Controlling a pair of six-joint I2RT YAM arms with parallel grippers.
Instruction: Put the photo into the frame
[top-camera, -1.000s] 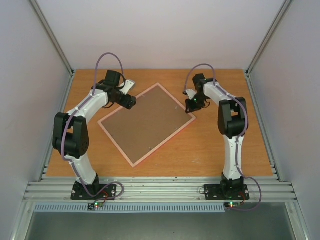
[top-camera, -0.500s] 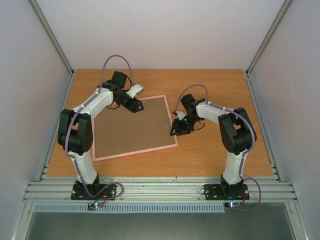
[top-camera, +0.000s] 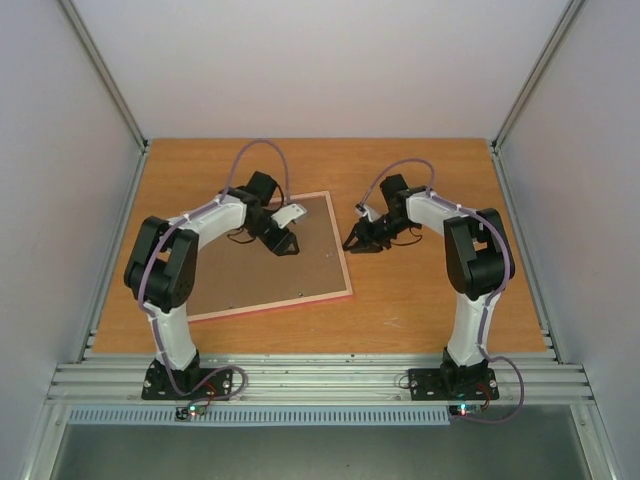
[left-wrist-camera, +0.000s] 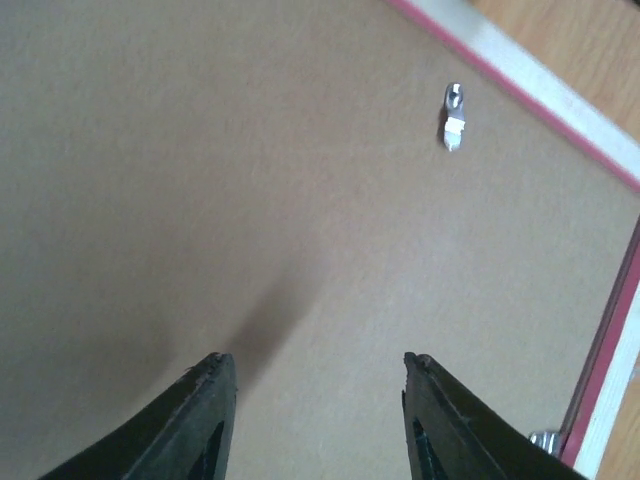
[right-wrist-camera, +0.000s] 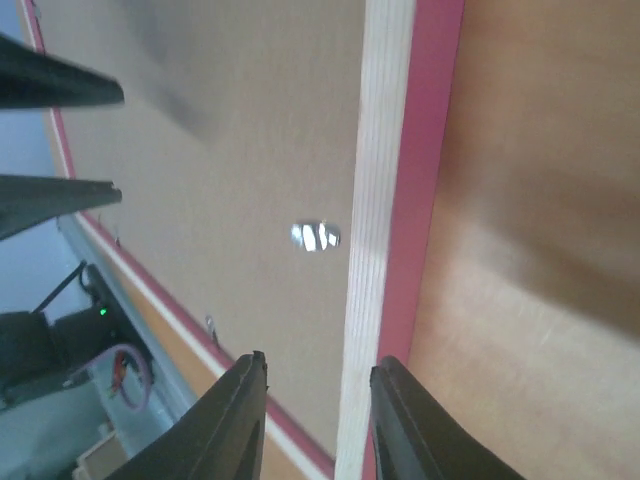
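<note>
The frame (top-camera: 346, 270) lies flat on the table (top-camera: 420, 300), and the brown backing board (top-camera: 240, 275) covers its opening. The left gripper (top-camera: 285, 247) hovers over the board, half open and empty, near a small metal tab (left-wrist-camera: 453, 116). The right gripper (top-camera: 358, 243) hangs above the frame's right edge, its fingers a little apart, holding nothing.
</note>
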